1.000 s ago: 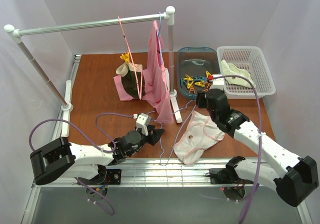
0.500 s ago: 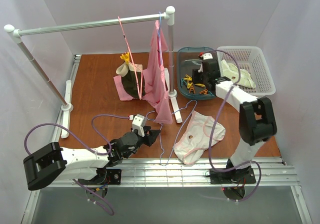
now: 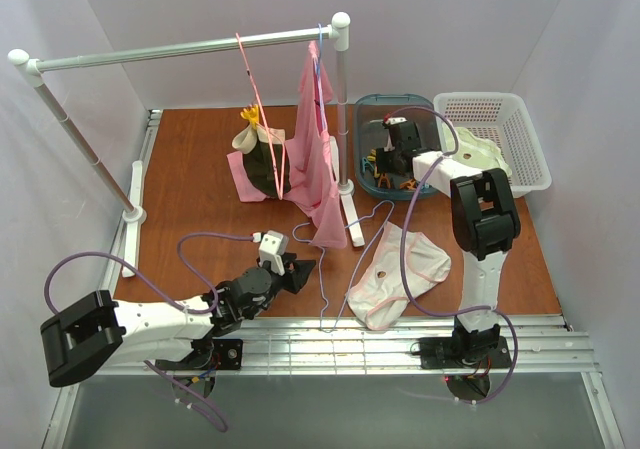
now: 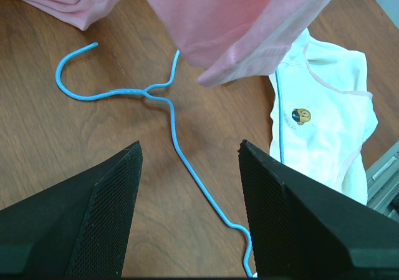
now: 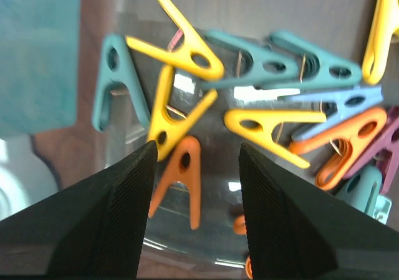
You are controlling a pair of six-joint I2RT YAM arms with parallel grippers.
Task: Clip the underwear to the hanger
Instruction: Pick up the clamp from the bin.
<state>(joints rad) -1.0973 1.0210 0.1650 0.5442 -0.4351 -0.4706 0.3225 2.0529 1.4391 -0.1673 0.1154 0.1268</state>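
hanger [image 4: 192,168] flat, hook to left side | left end effector [image 4: 190,146] released | right end effector [image 5: 197,146] released

We see a white rail [image 3: 190,49] over the brown table [image 3: 190,179], with a pink garment [image 3: 315,149] and a pink wire hanger [image 3: 248,79] hanging from it. Dark olive underwear [image 3: 265,169] hangs low by that hanger. A teal tray [image 3: 375,104] holds yellow, orange and teal pegs [image 5: 187,46]; beside it, a white basket [image 3: 490,97] holds a cream garment [image 3: 492,155]
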